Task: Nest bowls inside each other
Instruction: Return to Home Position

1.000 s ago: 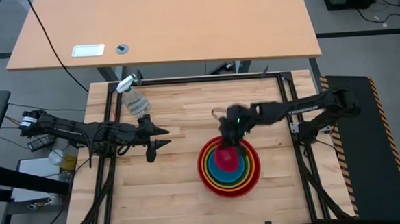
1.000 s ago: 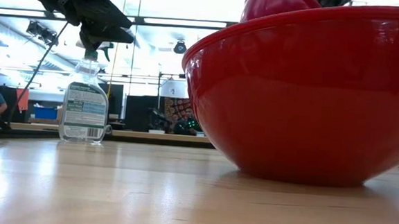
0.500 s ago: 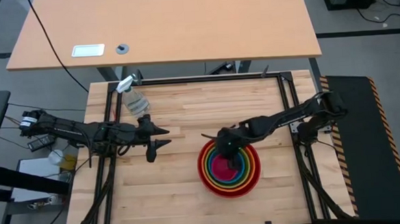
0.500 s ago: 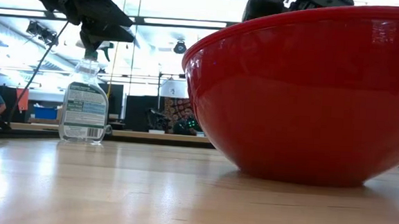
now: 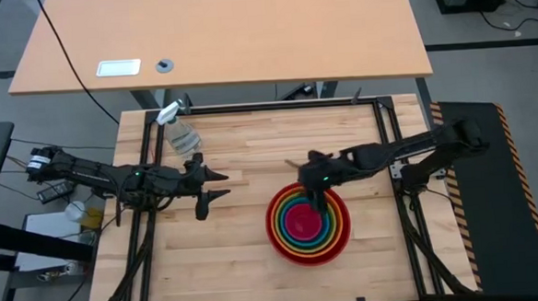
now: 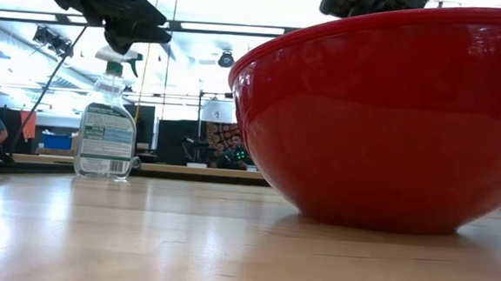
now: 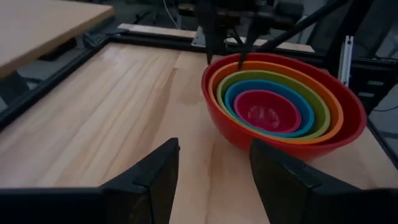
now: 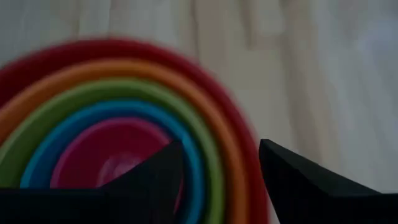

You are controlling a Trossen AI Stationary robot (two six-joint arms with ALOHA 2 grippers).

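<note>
Five bowls sit nested in one stack [image 5: 308,225] on the wooden table. From outside in they are red [image 7: 348,127], orange [image 7: 333,106], green [image 7: 318,107], blue [image 7: 303,118] and pink [image 7: 267,111]. The red bowl [image 6: 383,114] stands on its base. My right gripper [image 5: 310,187] hovers open above the stack's far rim with nothing between its fingers [image 8: 221,180]. Left of the stack, my left gripper [image 5: 214,186] waits open above the table, pointing toward the bowls [image 7: 214,180].
A clear spray bottle [image 5: 181,129] stands upright at the table's far left, behind my left gripper. A black frame [image 5: 276,106] runs along the table's edges. A second desk [image 5: 226,33] stands beyond the far edge. Bare wood lies between my left gripper and the stack.
My right gripper held the pink bowl tilted above the stack. It lowered the bowl into the blue one and let go. The pink bowl now lies level in the middle of the stack. My left gripper has barely moved.
</note>
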